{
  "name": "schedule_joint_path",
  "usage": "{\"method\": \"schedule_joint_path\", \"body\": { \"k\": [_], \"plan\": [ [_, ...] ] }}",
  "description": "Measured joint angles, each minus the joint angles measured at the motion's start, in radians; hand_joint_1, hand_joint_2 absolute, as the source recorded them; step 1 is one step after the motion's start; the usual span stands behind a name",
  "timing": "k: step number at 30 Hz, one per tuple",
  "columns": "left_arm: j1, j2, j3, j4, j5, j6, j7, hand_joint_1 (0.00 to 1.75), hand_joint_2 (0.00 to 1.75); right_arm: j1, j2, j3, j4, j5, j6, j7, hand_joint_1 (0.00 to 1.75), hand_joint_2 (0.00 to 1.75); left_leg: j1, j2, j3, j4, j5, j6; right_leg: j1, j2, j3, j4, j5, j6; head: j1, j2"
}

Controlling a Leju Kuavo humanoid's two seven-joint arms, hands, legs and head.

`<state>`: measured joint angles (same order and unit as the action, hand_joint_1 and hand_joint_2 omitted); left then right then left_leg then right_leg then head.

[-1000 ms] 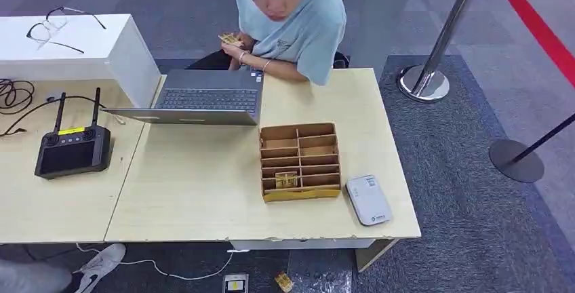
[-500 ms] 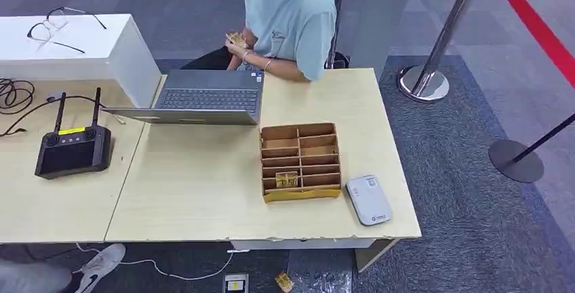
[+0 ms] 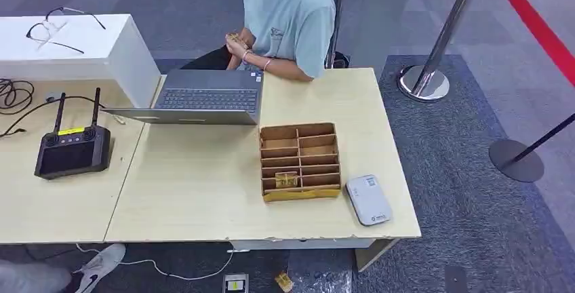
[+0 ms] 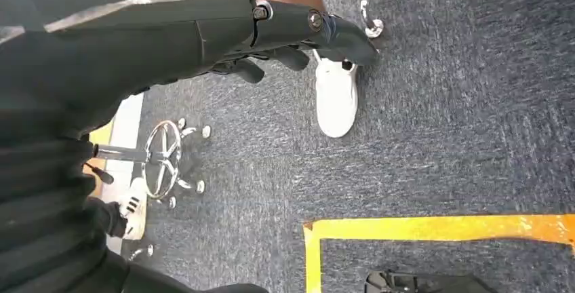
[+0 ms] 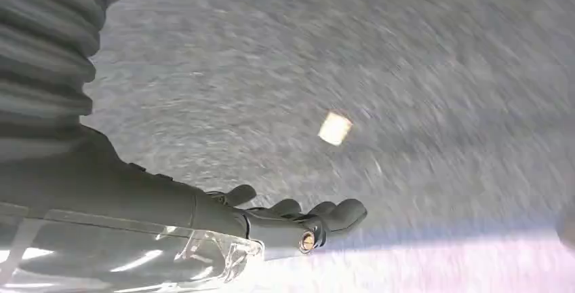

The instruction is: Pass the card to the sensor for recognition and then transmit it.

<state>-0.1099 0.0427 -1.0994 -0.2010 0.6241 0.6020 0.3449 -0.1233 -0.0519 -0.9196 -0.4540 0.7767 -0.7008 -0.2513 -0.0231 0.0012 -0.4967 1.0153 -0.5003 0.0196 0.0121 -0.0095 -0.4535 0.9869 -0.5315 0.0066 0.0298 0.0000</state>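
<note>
I saw my left hand (image 4: 285,42) and right hand (image 5: 298,222) hanging over grey carpet, fingers loosely apart, holding nothing. The small tan card (image 3: 286,180) stood in the brown cardboard divided tray (image 3: 300,161), in a near compartment. The flat white sensor pad (image 3: 368,199) lay just beside the tray near the pale wooden table (image 3: 203,184)'s front right corner.

Nothing here can be read. The white sensor (image 3: 368,199) on the table (image 3: 203,191) carries a small blue mark near its far end and a line of tiny print near its near end, both too small to make out. The person's shirt (image 3: 291,18) has a faint chest print, illegible. The controller (image 3: 72,149) bears a yellow strip between its antennas, its wording blurred. The card (image 3: 287,180) in the box (image 3: 300,161) shows no legible lettering.
</note>
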Motion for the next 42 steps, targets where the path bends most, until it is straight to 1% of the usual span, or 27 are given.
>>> {"method": "schedule_joint_path", "body": {
  "k": [2,4,5,7,8,11,13,14,16,19,21,22,24,26,28,30,31,32,33,34,35,38,39,40,42],
  "plan": [
    [0.001,0.0,0.0,0.0,0.003,0.001,0.0,0.0,1.75,-0.01,0.003,-0.069,-0.035,-0.017,0.0,-0.019,0.0,1.75,0.0,0.0,0.0,0.0,0.0,0.0,0.0,0.0,0.0,0.0,0.0,0.0,0.0,0.0],
    [0.001,-0.001,0.0,0.0,0.006,0.003,0.0,0.0,1.75,-0.008,0.009,-0.111,-0.073,-0.051,0.0,-0.026,0.0,1.75,0.0,0.0,0.0,0.0,0.0,0.0,0.0,0.0,-0.001,0.0,0.0,0.0,0.0,0.0],
    [0.0,-0.001,0.001,0.0,0.009,0.004,0.0,0.0,1.75,0.005,0.017,-0.117,-0.12,-0.1,0.0,-0.003,0.0,1.75,0.0,0.0,0.0,0.0,0.0,0.0,0.0,0.0,0.0,0.0,0.0,0.0,0.0,0.0],
    [0.001,-0.003,0.002,0.0,0.013,0.006,-0.002,0.0,1.75,0.057,0.045,-0.102,-0.263,-0.189,0.0,0.069,0.0,1.75,-0.001,-0.003,-0.001,0.0,0.0,0.0,-0.001,-0.004,0.001,0.0,-0.001,0.0,0.0,0.0],
    [0.003,-0.003,0.002,0.0,0.015,0.006,-0.003,0.0,1.75,0.078,0.056,-0.094,-0.323,-0.206,-0.001,0.089,0.0,1.75,-0.001,-0.003,-0.001,0.0,0.0,0.0,-0.001,-0.003,0.0,0.0,-0.001,0.0,0.0,0.0],
    [0.0,-0.005,0.003,0.0,0.018,0.009,-0.007,0.0,1.75,0.139,0.081,-0.068,-0.497,-0.223,-0.002,0.118,0.0,1.75,-0.001,-0.003,-0.001,0.0,0.0,0.0,0.0,-0.003,0.0,0.0,-0.001,0.0,0.0,0.0],
    [0.001,-0.005,0.005,0.0,0.019,0.012,-0.008,0.0,1.75,0.195,0.105,-0.032,-0.664,-0.224,-0.002,0.106,0.0,1.75,-0.002,-0.003,-0.001,0.0,0.0,0.0,-0.001,-0.003,0.0,0.0,-0.001,0.0,0.0,0.0],
    [0.001,-0.005,0.006,0.0,0.019,0.013,-0.008,0.0,1.75,0.228,0.112,-0.003,-0.768,-0.205,-0.002,0.12,0.0,1.75,-0.001,-0.003,-0.001,0.0,0.0,0.0,-0.001,-0.003,0.0,0.0,-0.001,0.0,0.0,0.0],
    [0.001,-0.005,0.006,0.0,0.019,0.013,-0.01,0.0,1.75,0.309,0.115,0.081,-0.991,-0.123,-0.002,0.199,0.0,1.75,-0.002,-0.004,-0.002,-0.001,0.0,0.0,-0.001,-0.005,0.001,0.0,-0.001,0.0,0.0,0.0],
    [-0.001,-0.005,0.007,0.0,0.017,0.013,-0.012,0.0,1.75,0.379,0.108,0.19,-1.249,-0.015,-0.004,0.305,0.0,1.75,-0.002,-0.003,-0.002,-0.001,0.0,0.0,0.0,-0.003,0.001,0.0,-0.001,0.0,0.0,0.0],
    [-0.002,-0.005,0.007,0.0,0.014,0.013,-0.019,0.0,1.75,0.422,0.077,0.269,-1.396,0.065,-0.004,0.388,0.0,1.75,-0.002,-0.005,-0.002,-0.001,0.001,0.0,-0.001,-0.006,0.001,0.0,-0.001,0.0,0.0,0.0],
    [-0.001,-0.005,0.007,0.0,0.014,0.012,-0.024,0.0,1.75,0.447,0.048,0.319,-1.477,0.12,-0.003,0.453,0.0,1.75,-0.002,-0.006,-0.003,-0.001,0.001,0.0,-0.001,-0.008,0.001,0.001,-0.001,0.0,0.0,0.0],
    [0.0,-0.003,0.007,0.001,0.011,0.007,-0.03,0.0,1.75,0.46,-0.019,0.42,-1.609,0.241,-0.002,0.589,0.0,1.75,-0.002,-0.006,-0.003,-0.001,0.001,0.0,-0.001,-0.007,0.001,0.001,0.0,0.0,0.0,0.0],
    [-0.003,-0.003,0.007,0.002,0.006,0.002,-0.038,0.0,1.75,0.452,-0.093,0.528,-1.706,0.323,0.012,0.713,0.0,1.75,-0.002,-0.005,-0.003,-0.001,0.002,0.0,-0.001,-0.007,0.002,0.001,0.0,0.0,0.0,0.0],
    [-0.003,-0.003,0.007,0.002,0.005,-0.003,-0.043,0.0,1.75,0.41,-0.181,0.65,-1.777,0.351,0.056,0.8,0.0,1.75,-0.002,-0.005,-0.003,-0.001,0.002,-0.001,-0.002,-0.007,0.001,0.001,0.0,0.0,-0.002,0.0],
    [-0.004,-0.003,0.007,0.002,0.0,-0.007,-0.048,0.0,1.75,0.36,-0.248,0.767,-1.825,0.335,0.119,0.834,0.0,1.75,-0.002,-0.005,-0.002,0.0,0.002,-0.001,-0.001,-0.007,0.001,0.001,0.001,0.0,0.0,0.0],
    [-0.004,-0.003,0.007,0.002,-0.005,-0.014,-0.052,0.0,1.75,0.327,-0.27,0.81,-1.836,0.316,0.157,0.843,0.0,1.75,-0.002,-0.005,-0.003,0.0,0.003,-0.001,-0.001,-0.007,0.001,0.001,0.001,0.0,0.0,0.0],
    [-0.004,-0.003,0.007,0.002,-0.01,-0.018,-0.055,0.0,1.75,0.298,-0.303,0.875,-1.85,0.273,0.229,0.855,0.0,1.75,-0.002,-0.005,-0.003,0.0,0.003,0.0,-0.001,-0.007,0.001,0.001,0.001,0.0,-0.001,0.0],
    [-0.004,-0.003,0.006,0.002,-0.013,-0.021,-0.058,0.0,1.75,0.266,-0.327,0.926,-1.853,0.249,0.272,0.857,0.0,1.75,-0.002,-0.005,-0.003,0.0,0.003,0.0,-0.001,-0.007,0.0,0.001,0.001,0.0,0.0,0.0],
    [-0.004,-0.003,0.006,0.002,-0.014,-0.023,-0.061,0.0,1.75,0.236,-0.35,0.977,-1.854,0.231,0.301,0.857,0.0,1.75,-0.002,-0.005,-0.002,0.0,0.003,-0.001,-0.001,-0.007,0.0,0.001,0.001,0.0,-0.002,0.0],
    [-0.005,-0.002,0.006,0.002,-0.018,-0.026,-0.062,0.0,1.75,0.211,-0.367,1.022,-1.854,0.212,0.327,0.857,0.0,1.75,-0.002,-0.006,-0.003,0.0,0.003,-0.001,-0.001,-0.007,0.0,0.001,0.001,0.0,0.0,0.0],
    [-0.008,0.002,-0.005,0.002,-0.04,-0.039,-0.076,0.0,1.75,0.048,-0.415,1.193,-1.811,0.127,0.475,0.846,0.0,1.75,-0.002,-0.001,-0.003,0.0,0.004,-0.001,-0.001,-0.002,-0.003,0.002,0.003,-0.001,-0.004,0.0],
    [-0.012,0.002,-0.008,0.002,-0.046,-0.041,-0.08,0.0,1.75,0.016,-0.425,1.239,-1.795,0.109,0.51,0.839,0.0,1.75,-0.001,-0.002,-0.003,0.0,0.004,-0.001,0.0,-0.003,-0.002,0.002,0.003,0.0,-0.003,0.0],
    [-0.014,0.002,-0.011,0.001,-0.05,-0.045,-0.085,0.0,1.75,-0.005,-0.43,1.277,-1.779,0.093,0.532,0.833,0.0,1.75,-0.001,-0.006,-0.004,0.0,0.004,-0.001,0.0,-0.007,-0.002,0.002,0.002,0.0,-0.003,0.0],
    [-0.011,0.004,-0.015,0.002,-0.058,-0.048,-0.091,0.0,1.75,-0.069,-0.437,1.346,-1.736,0.06,0.572,0.825,0.0,1.75,-0.001,-0.006,-0.005,0.0,0.004,-0.002,-0.001,-0.008,-0.004,0.002,0.002,0.0,-0.004,0.0]
  ]
}}
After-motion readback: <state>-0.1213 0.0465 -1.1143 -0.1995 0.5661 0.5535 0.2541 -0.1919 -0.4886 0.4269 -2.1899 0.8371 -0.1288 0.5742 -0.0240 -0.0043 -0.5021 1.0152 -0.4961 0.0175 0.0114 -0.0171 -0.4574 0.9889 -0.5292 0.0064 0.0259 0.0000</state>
